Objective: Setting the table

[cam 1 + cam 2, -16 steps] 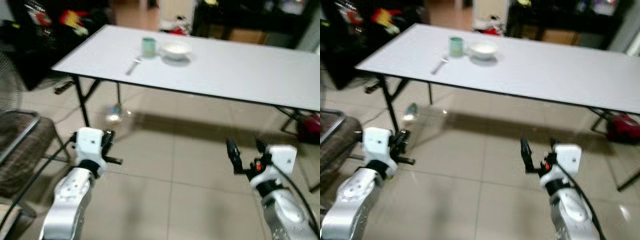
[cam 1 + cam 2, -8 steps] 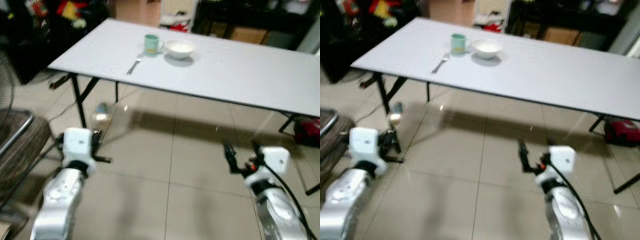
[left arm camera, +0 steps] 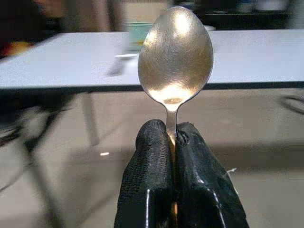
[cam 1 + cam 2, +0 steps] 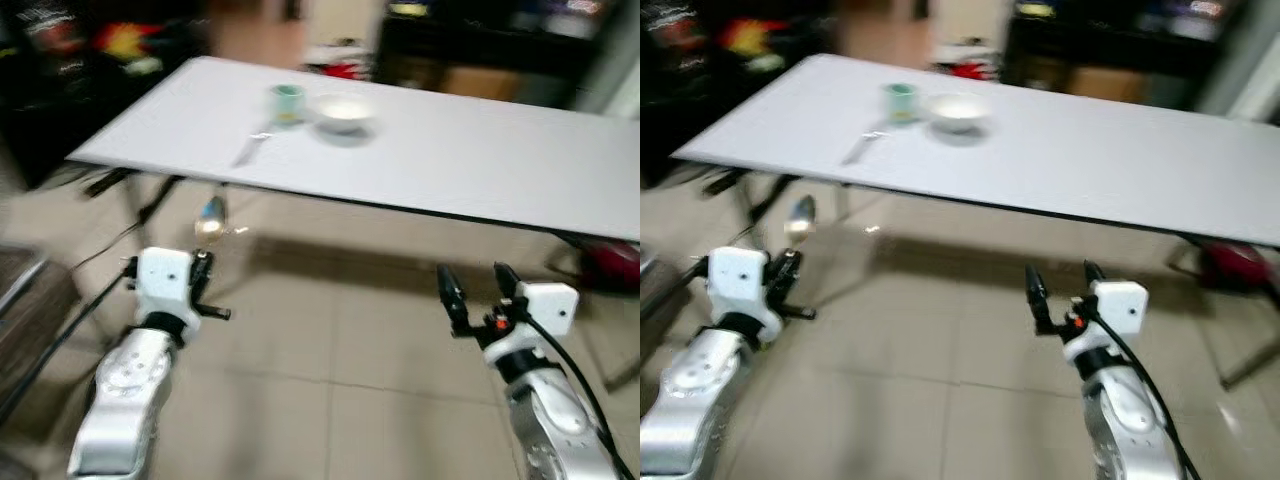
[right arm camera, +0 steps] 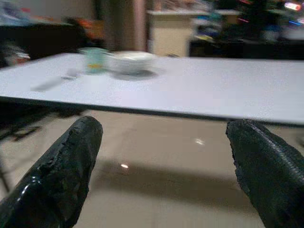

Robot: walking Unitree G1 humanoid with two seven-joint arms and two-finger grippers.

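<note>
left wrist view: spoon [image 3: 175, 57] before table [image 3: 61, 66]

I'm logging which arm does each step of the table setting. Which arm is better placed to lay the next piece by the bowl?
Left, probably. The left gripper is shut on a spoon, and the fork, cup and bowl sit toward the table's left end. The right gripper has open, empty jaws.

Dim room, motion-blurred head views, glare on the spoon [image 3: 175, 54] bowl.
</note>
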